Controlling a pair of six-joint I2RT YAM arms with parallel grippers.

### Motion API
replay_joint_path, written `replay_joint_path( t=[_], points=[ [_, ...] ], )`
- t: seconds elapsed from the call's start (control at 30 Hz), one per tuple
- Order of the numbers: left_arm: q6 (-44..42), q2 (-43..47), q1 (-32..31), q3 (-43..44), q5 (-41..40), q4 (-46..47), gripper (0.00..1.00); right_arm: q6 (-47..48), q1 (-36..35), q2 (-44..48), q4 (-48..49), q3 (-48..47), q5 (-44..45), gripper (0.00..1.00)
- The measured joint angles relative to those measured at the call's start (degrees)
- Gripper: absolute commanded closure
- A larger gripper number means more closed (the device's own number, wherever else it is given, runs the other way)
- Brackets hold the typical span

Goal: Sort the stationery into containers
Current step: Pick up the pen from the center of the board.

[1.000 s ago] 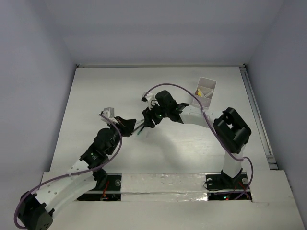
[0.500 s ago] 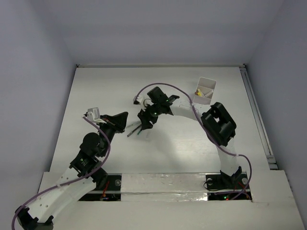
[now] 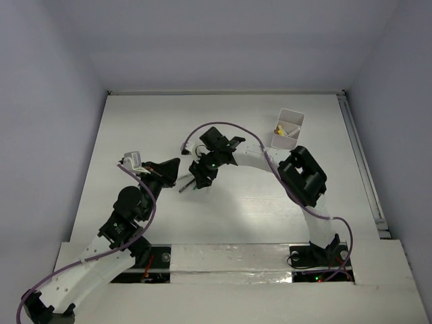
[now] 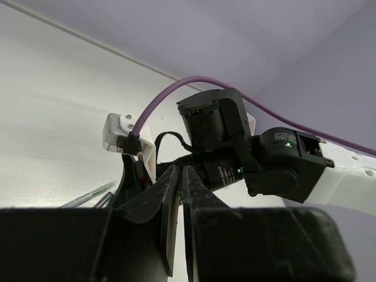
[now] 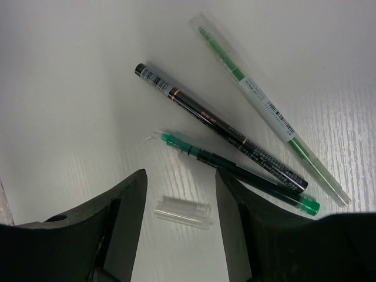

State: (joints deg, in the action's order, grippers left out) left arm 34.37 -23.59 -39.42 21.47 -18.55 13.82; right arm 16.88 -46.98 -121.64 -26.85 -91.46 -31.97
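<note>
R hand spread wide over clear cap, beside 3 pens, mid worktop; L hand pinched closed, empty, nearby.

Between the spread fingers of the right claw: bare table and one clear cap. Just beyond the fingertips, barred by three pens lying slantwise, close together: green-tipped dark pen nearest, black pen next, clear green pen farthest. Open past the finger on the side away from those pens. Straight ahead of the left claw, closed off at close range by the right arm's wrist; free to its left. White box well apart from both claws.
</note>
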Motion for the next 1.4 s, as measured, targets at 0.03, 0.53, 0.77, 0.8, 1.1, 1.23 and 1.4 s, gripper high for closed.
replay_joint_path(
  t=[0.03, 0.53, 0.77, 0.8, 1.1, 1.23, 1.4],
  points=[
    [0.0, 0.1, 0.0, 0.0, -0.2, 0.0, 0.96, 0.0, 0.0, 0.0, 0.2, 0.0, 0.1, 0.61],
    [-0.2, 6.7, 0.0, 0.0, -1.6, -1.9, 0.96, 0.0, -0.8, -1.5, 2.9, -6.8, 2.7, 0.39],
    [-0.2, 7.1, 0.0, 0.0, -0.9, -1.8, 0.96, 3.2, -4.2, -11.0, -0.4, -18.9, 8.2, 0.35],
    [-0.2, 7.0, 0.0, 0.0, -0.8, -1.7, 0.96, 3.8, -4.7, -12.1, -1.2, -20.1, 8.9, 0.35],
    [-0.2, 6.4, 0.0, 0.0, -0.1, -1.7, 0.96, 8.9, -7.1, -16.9, -7.4, -26.2, 16.2, 0.4],
    [-0.3, 6.4, 0.0, 0.0, -0.1, -1.7, 0.96, 11.4, -7.1, -17.0, -6.1, -26.1, 21.3, 0.51],
    [-0.3, 6.4, 0.0, 0.0, -0.2, -1.7, 0.96, 14.1, -6.7, -17.1, -3.0, -25.7, 25.3, 0.73]
  ],
)
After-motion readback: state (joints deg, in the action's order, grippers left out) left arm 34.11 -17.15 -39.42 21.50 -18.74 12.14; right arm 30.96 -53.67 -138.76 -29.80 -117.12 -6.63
